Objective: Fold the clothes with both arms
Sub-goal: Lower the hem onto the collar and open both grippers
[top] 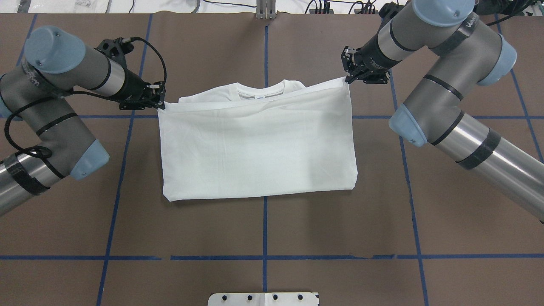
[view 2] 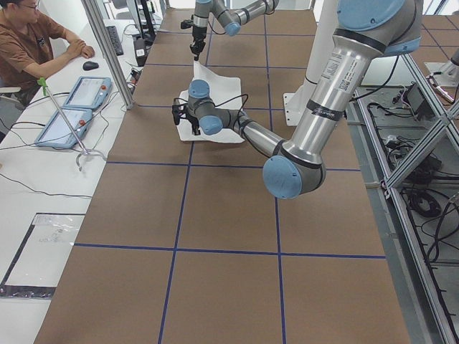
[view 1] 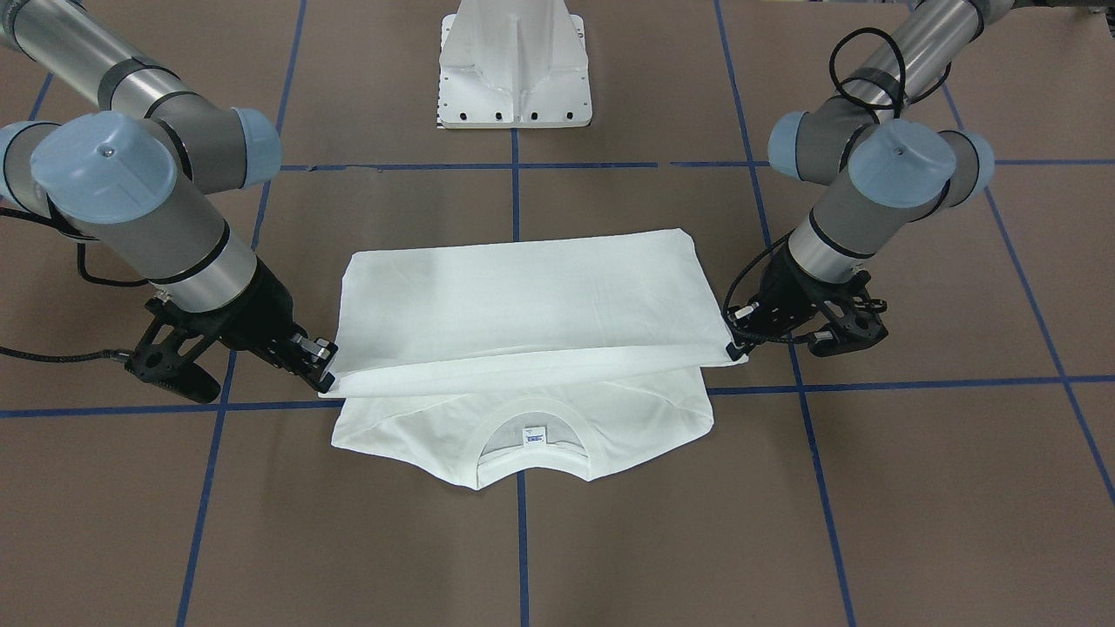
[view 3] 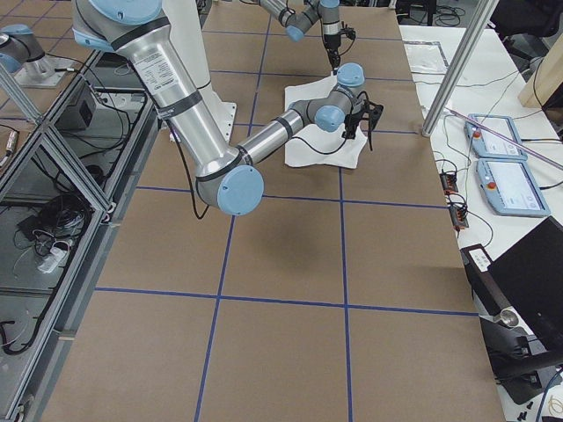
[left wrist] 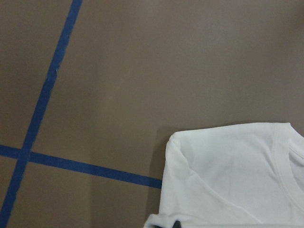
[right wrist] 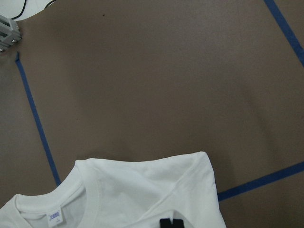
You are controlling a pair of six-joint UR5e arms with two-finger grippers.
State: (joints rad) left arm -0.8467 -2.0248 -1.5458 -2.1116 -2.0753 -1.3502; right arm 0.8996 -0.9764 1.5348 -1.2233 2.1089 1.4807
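Two tools, left tool (top: 160,102) and right tool (top: 346,78), each clenched on a hem corner of the shirt (top: 255,148) lying on the bench (top: 263,225), should carry that edge level and taut to the collar (view 1: 529,409) together.

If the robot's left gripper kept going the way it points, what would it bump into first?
Probably the shirt. The left gripper has its jaws pinched on a lifted corner and points inward and down, so the shoulder layer underneath comes first, then the table. Depth is unclear; it might just miss the cloth.
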